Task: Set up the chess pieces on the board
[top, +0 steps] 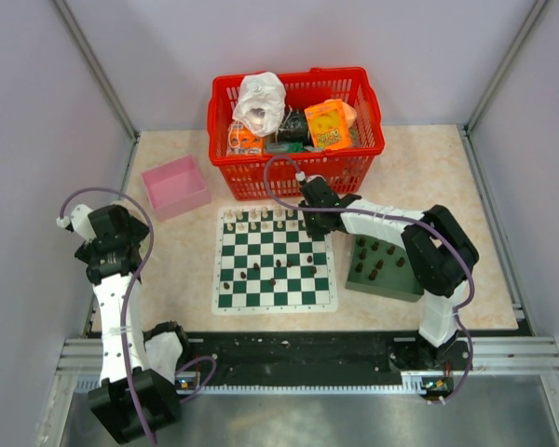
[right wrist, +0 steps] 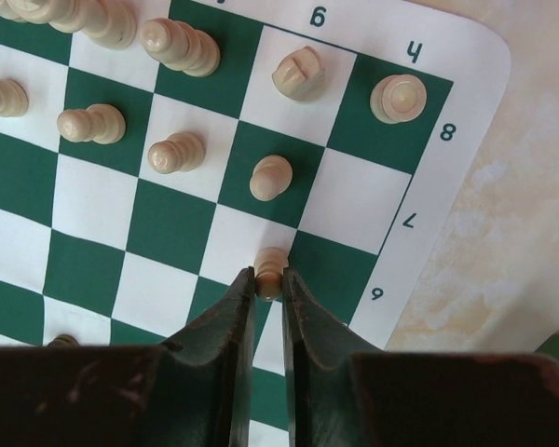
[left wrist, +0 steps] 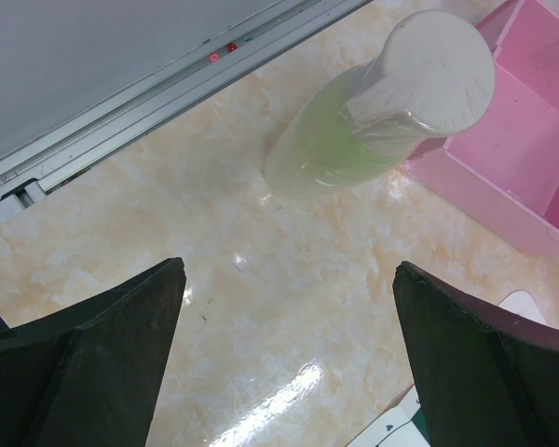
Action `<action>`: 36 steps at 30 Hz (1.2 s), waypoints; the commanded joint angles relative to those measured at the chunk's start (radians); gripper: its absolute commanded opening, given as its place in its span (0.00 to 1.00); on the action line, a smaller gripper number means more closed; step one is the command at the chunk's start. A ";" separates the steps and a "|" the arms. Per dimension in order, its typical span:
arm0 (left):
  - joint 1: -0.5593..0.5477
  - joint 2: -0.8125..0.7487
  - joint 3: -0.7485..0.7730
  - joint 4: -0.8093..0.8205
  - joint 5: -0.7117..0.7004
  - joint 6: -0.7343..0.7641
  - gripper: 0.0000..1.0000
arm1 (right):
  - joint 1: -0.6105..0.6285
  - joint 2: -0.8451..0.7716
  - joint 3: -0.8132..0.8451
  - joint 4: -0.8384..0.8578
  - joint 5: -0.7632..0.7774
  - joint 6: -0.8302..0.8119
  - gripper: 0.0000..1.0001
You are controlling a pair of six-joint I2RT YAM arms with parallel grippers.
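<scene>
The board [top: 275, 305] of green and white checks lies mid-table; it fills the right wrist view [right wrist: 88, 200]. Cream chessmen line its far rows. Several tiny dark chess pieces [top: 278, 265] stand scattered on its middle, and more stand on a plain dark green tray [top: 384, 287] to its right. My right gripper [top: 309, 200] hangs over the board's far right corner. In the right wrist view it [right wrist: 269, 275] is shut on a cream pawn [right wrist: 272, 264], near rank 6. My left gripper [top: 107, 235] is at the far left, open and empty [left wrist: 289, 270] above bare tabletop.
A red basket [top: 293, 163] full of items stands behind the board. A pink box [top: 175, 186] sits at the back left, also in the left wrist view [left wrist: 531, 140], beside a pale green bottle [left wrist: 373, 121]. The board's corner [left wrist: 391, 433] shows near my left gripper.
</scene>
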 commanded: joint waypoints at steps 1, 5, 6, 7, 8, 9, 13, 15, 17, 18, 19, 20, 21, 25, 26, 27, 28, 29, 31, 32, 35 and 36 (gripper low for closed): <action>0.006 -0.001 0.015 0.035 -0.005 0.011 0.99 | -0.006 -0.055 0.040 0.015 0.030 -0.009 0.13; 0.006 -0.003 0.017 0.034 -0.005 0.009 0.99 | -0.006 -0.085 0.032 0.021 0.108 -0.014 0.13; 0.006 -0.001 0.017 0.035 -0.005 0.009 0.99 | -0.005 -0.091 0.029 0.024 0.123 -0.014 0.13; 0.004 -0.003 0.015 0.035 -0.004 0.011 0.99 | -0.006 -0.096 0.026 0.031 0.137 -0.017 0.13; 0.006 -0.003 0.015 0.035 -0.002 0.009 0.99 | -0.006 -0.098 0.025 0.035 0.143 -0.016 0.13; 0.006 -0.003 0.014 0.035 -0.002 0.009 0.99 | -0.008 -0.096 0.025 0.038 0.150 -0.015 0.13; 0.006 -0.007 0.012 0.034 -0.002 0.008 0.99 | -0.006 -0.073 0.037 0.044 0.165 -0.012 0.13; 0.006 -0.007 0.014 0.031 -0.001 0.008 0.99 | -0.008 -0.059 0.042 0.049 0.170 -0.014 0.13; 0.006 -0.009 0.012 0.032 -0.001 0.008 0.99 | -0.006 -0.049 0.046 0.058 0.174 -0.012 0.13; 0.006 -0.009 0.012 0.031 -0.001 0.008 0.99 | -0.008 -0.041 0.049 0.058 0.176 -0.012 0.13; 0.006 -0.009 0.014 0.032 -0.001 0.008 0.99 | -0.008 -0.036 0.052 0.060 0.183 -0.011 0.13; 0.006 -0.009 0.012 0.032 -0.001 0.008 0.99 | -0.008 -0.032 0.052 0.063 0.186 -0.011 0.13; 0.006 -0.009 0.011 0.032 -0.001 0.008 0.99 | -0.008 -0.029 0.055 0.064 0.186 -0.011 0.13; 0.006 -0.007 0.009 0.032 -0.001 0.007 0.99 | -0.008 -0.009 0.066 0.069 0.186 -0.014 0.13; 0.006 -0.007 0.009 0.034 -0.001 0.006 0.99 | -0.008 -0.004 0.066 0.069 0.186 -0.012 0.14; 0.004 -0.007 0.009 0.034 -0.001 0.006 0.99 | -0.009 -0.001 0.066 0.069 0.189 -0.012 0.13; 0.006 -0.007 0.011 0.034 0.001 0.006 0.99 | -0.011 0.005 0.065 0.072 0.193 -0.012 0.14; 0.006 -0.007 0.009 0.034 0.001 0.006 0.99 | -0.012 0.007 0.068 0.072 0.191 -0.011 0.14; 0.006 -0.007 0.009 0.032 0.001 0.007 0.99 | -0.014 0.017 0.071 0.072 0.191 -0.011 0.14; 0.006 -0.009 0.009 0.034 -0.001 0.006 0.99 | -0.014 0.020 0.072 0.071 0.193 -0.011 0.14; 0.006 -0.010 0.011 0.032 -0.001 0.006 0.99 | -0.018 0.025 0.069 0.072 0.196 -0.009 0.14; 0.006 -0.010 0.009 0.032 -0.001 0.007 0.99 | -0.018 0.028 0.071 0.074 0.197 -0.009 0.14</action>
